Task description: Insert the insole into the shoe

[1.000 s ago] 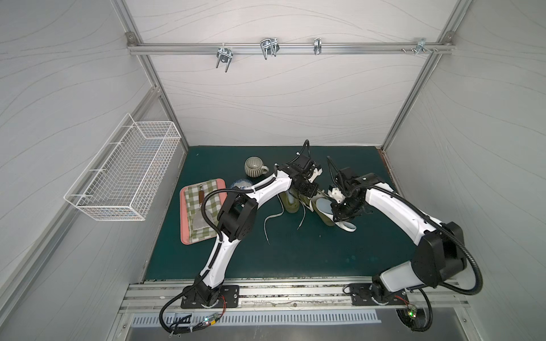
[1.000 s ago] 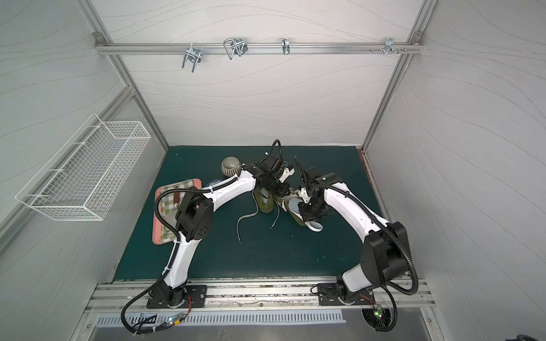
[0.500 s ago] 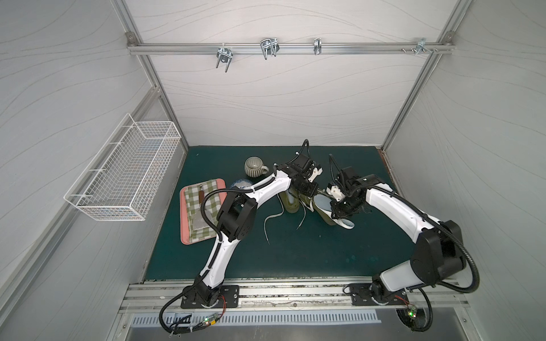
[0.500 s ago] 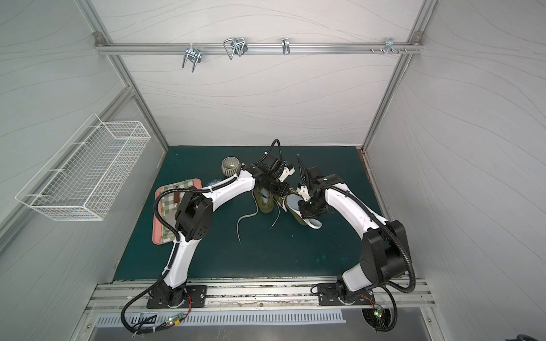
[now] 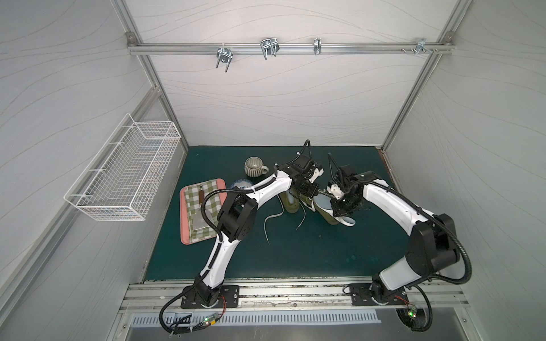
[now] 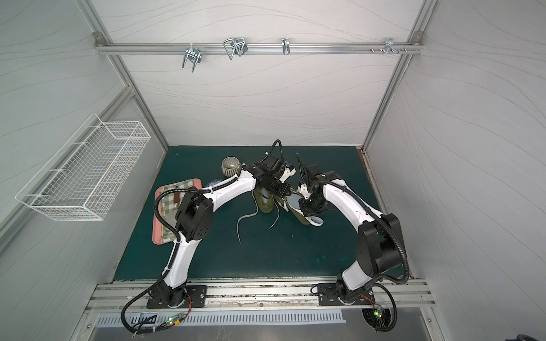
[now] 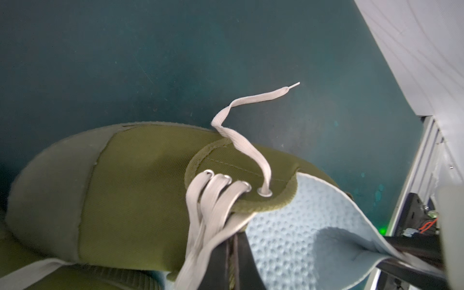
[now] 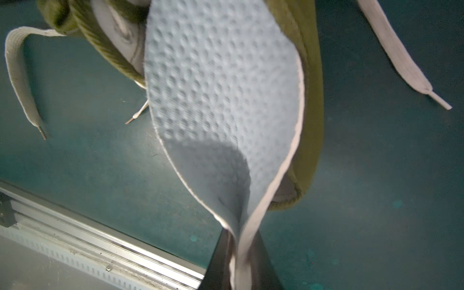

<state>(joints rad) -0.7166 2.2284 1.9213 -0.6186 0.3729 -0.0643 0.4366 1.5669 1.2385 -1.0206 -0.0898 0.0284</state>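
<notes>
Green mat (image 5: 295, 254), white-panelled cell. The working shoe (image 7: 140, 180), olive canvas, lies on the mat between my two arms. A second olive shoe (image 5: 291, 203) sits just beside it on the left arm's side, not involved.

Left gripper (image 7: 233, 247): jaws pinched together on the laced edge of the shoe's opening, holding the mouth up. Right gripper (image 8: 241, 244): narrow, clamped on the heel end of the insole (image 8: 221, 88), which folds where I pinch it.

Insole position: pale blue, dimpled face showing. Forepart is already past the collar and under the laces; rear part is bowed in the air outside the shoe. Not seated.

Key relation: the shoe's heel collar faces my right gripper and the toe cap lies on the far side from it. The insole's long axis runs from that gripper toward the toe, roughly in line with the shoe's own long axis, toe end leading. My right arm is the one behind the insole.

Judgement: the next move is a push along that axis, heel to toe, then pressing the heel down. Risk: the bow buckles instead of sliding.
</notes>
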